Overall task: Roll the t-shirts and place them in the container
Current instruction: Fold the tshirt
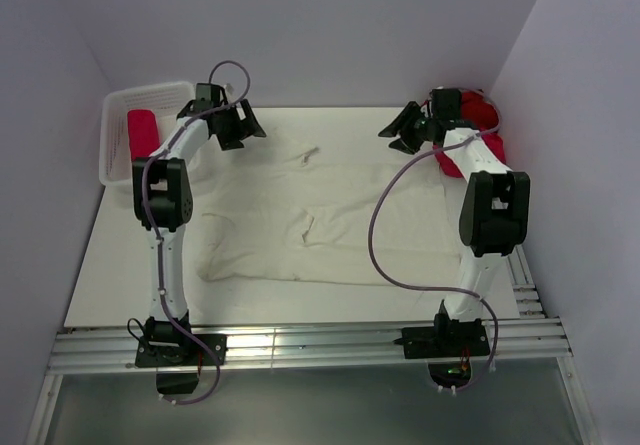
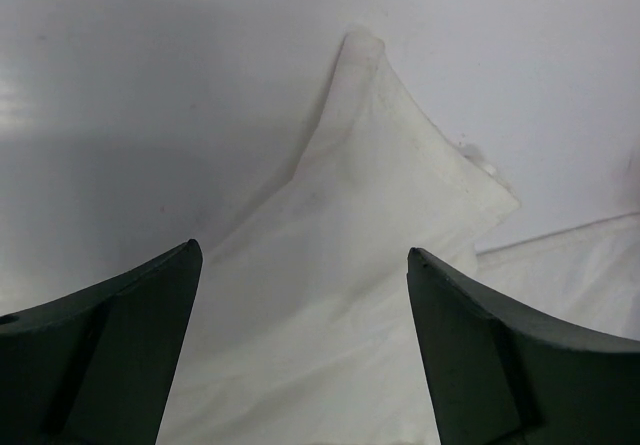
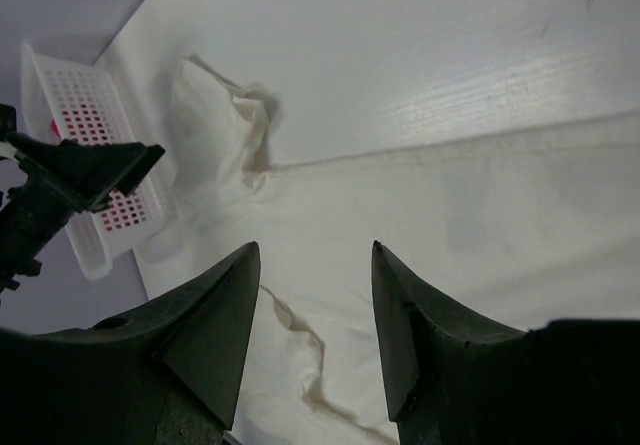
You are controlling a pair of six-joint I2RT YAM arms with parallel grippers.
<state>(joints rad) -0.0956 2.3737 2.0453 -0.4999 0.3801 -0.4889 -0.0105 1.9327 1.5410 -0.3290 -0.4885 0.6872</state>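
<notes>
A cream-white t-shirt [image 1: 320, 215] lies spread flat on the table, with a crease near its middle. My left gripper [image 1: 243, 125] is open and empty, above the shirt's far left sleeve [image 2: 380, 165]. My right gripper [image 1: 402, 131] is open and empty, above the shirt's far right part [image 3: 480, 225]. A pile of red t-shirts [image 1: 482, 117] lies at the far right behind the right arm. A pink-red rolled shirt [image 1: 143, 131] lies in the basket. In the wrist views the left gripper [image 2: 305, 255] and the right gripper [image 3: 315, 250] each hold nothing.
A white slatted basket [image 1: 118, 105] stands at the far left corner; it also shows in the right wrist view [image 3: 60, 95]. Walls close in the table on the left, back and right. A metal rail [image 1: 300, 345] runs along the near edge.
</notes>
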